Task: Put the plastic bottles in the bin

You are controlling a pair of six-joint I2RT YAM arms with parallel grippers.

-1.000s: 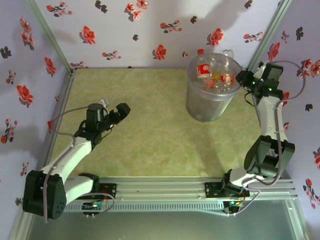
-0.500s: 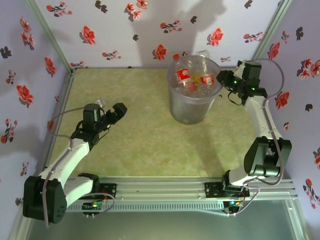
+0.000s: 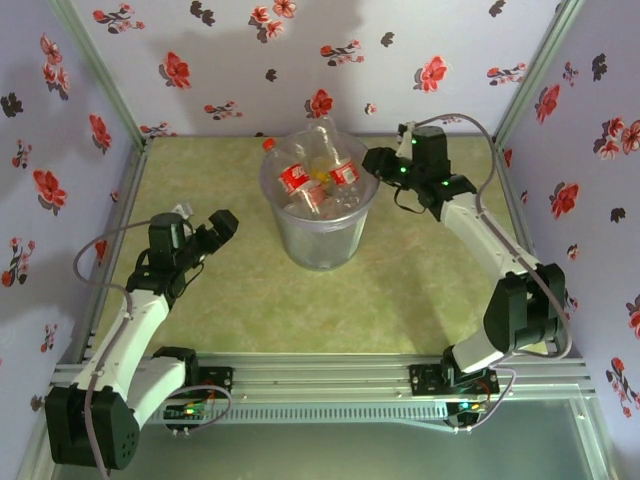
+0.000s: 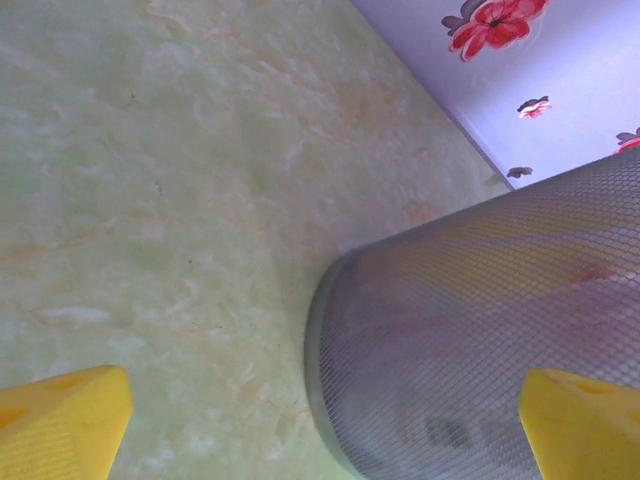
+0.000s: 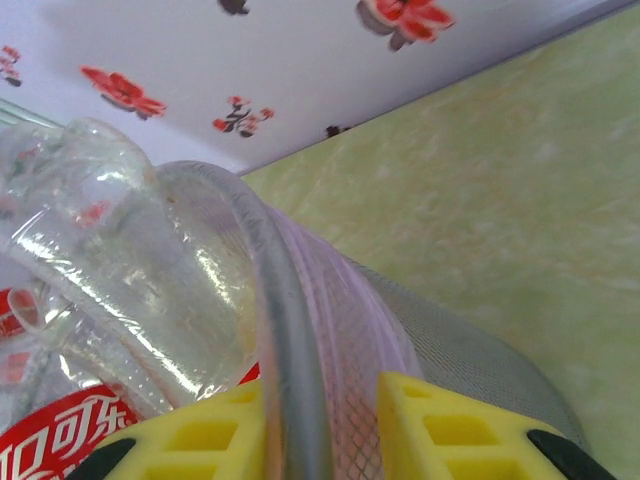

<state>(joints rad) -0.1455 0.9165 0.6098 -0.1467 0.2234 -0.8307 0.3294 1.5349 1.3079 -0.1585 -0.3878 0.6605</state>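
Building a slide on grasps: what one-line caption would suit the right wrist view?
Right gripper pinching the rim of the bin, with red-labelled plastic bottles piled inside.

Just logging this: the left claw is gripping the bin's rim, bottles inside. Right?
No. It is the right claw that grips the bin's rim, as the right wrist view shows. The left claw is open, apart from it. The bottles are inside.

Bright, even, soft light; both wrist views blur up close.
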